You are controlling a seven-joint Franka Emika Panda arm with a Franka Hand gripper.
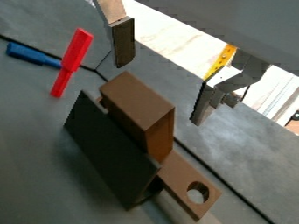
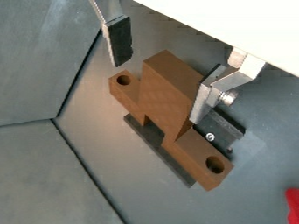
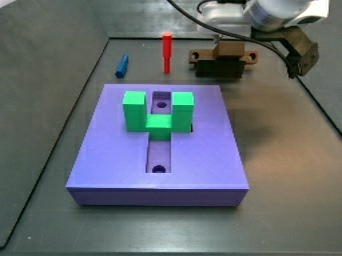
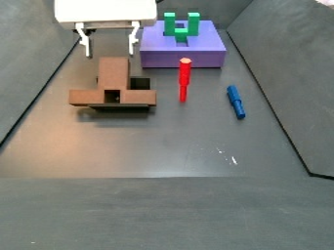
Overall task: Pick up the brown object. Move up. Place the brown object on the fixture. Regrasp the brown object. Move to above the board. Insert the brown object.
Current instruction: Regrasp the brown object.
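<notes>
Wrist views: gripper [image 1: 163,77] jaws apart, empty, hovering above brown object [image 1: 146,114]; silver fingers [image 2: 215,93] either side of its raised block. Brown object [image 2: 170,114] rests on fixture [image 1: 105,149], holed end overhanging.

Side views: brown object [image 4: 112,86] on fixture [image 4: 136,105], gripper [image 4: 107,41] just above. Board [image 3: 160,150] with green U-shaped block [image 3: 156,110] well apart; red peg [image 4: 186,80], blue piece [image 4: 236,101] on floor.

Your gripper [image 4: 108,43] hangs low at the far end of the work floor, wrist tilted, fingers slanting steeply down. Both silver fingers [image 2: 119,39] show in both wrist views, spread wide apart, dark pads bare, nothing clamped between them [image 1: 163,79].
</notes>
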